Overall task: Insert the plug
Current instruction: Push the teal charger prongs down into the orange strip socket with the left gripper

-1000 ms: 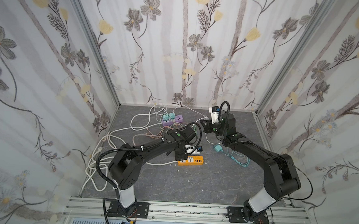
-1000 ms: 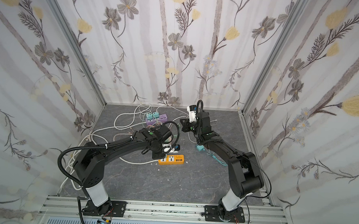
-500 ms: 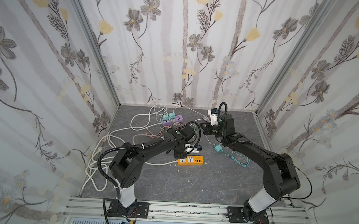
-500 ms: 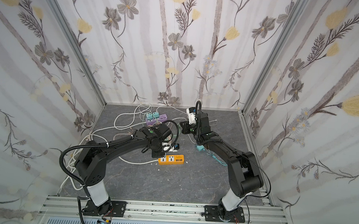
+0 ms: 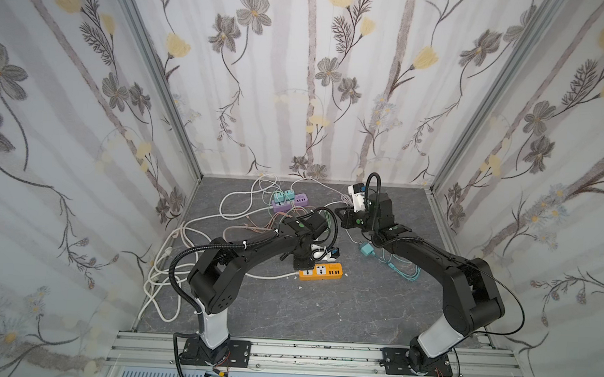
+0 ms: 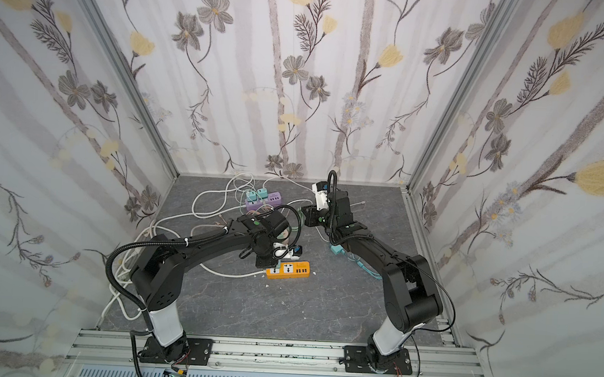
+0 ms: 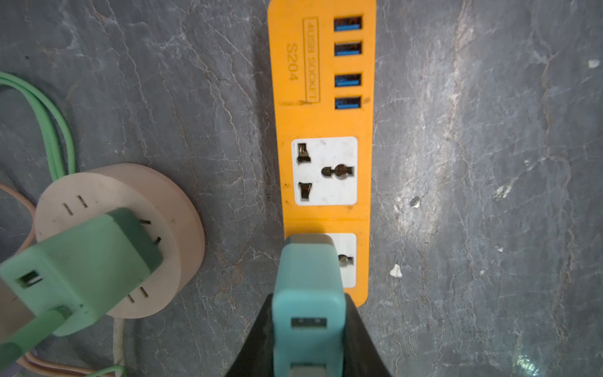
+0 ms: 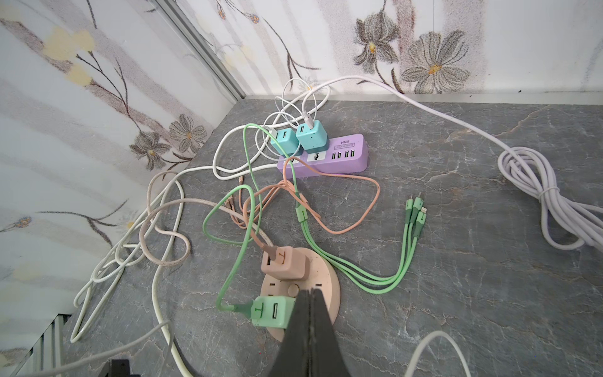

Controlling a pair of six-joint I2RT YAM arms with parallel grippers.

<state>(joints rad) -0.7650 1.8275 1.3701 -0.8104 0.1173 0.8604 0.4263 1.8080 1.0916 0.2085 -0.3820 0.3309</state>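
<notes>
The left pincer [image 7: 308,297] grasps the teal plug [image 7: 306,267] by its sides, upright over the orange strip [image 7: 323,114] at its end socket [image 7: 347,261], likely so it can push straight in. The right pincer [image 8: 310,293], clenched empty, hovers well apart from the strip.

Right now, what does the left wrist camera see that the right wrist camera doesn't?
Only the left wrist view: the orange power strip, and the left claw holding a teal charger at its end socket. Only the right wrist view: the purple power strip with two teal chargers, a pink charger, a bundled white cable and the shut right claw. Both: the round pink socket hub with the green charger plugged in, on the gray table.
</notes>
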